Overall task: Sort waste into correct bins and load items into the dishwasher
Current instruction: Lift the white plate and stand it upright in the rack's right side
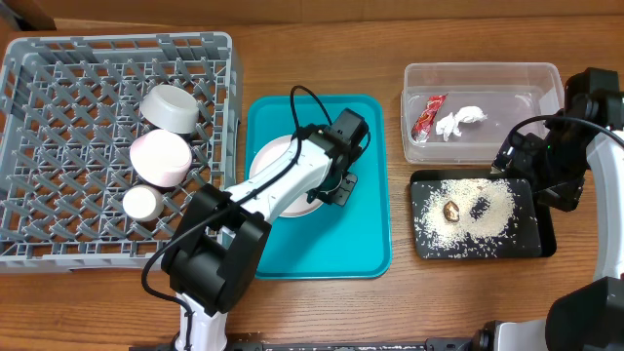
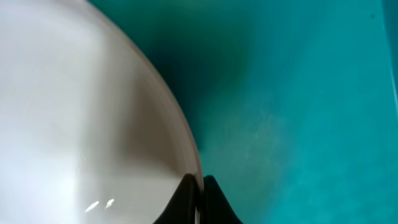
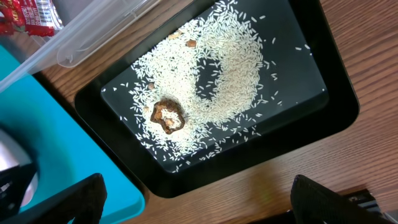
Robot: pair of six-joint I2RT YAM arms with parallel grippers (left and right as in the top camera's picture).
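Pinching the plate (image 2: 74,112) on the teal tray (image 1: 322,244) with narrow jaws, the left gripper (image 2: 198,186) holds seemingly the last dish. Pink bowl (image 1: 161,158), grey bowl (image 1: 171,107) and cup (image 1: 142,203) are in the rack (image 1: 58,195); wrapper (image 1: 427,115) and tissue (image 1: 460,121) lie in the tub (image 1: 517,73), rice (image 1: 468,210) on the black tray (image 1: 526,239). The right gripper (image 3: 199,199) has its jaws wide.

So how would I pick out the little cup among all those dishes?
Look in the big grey rack at the far left. Three round dishes sit in a line near its right wall; the cup is the bottom one in the overhead view, white and smaller than the pink bowl beside it.
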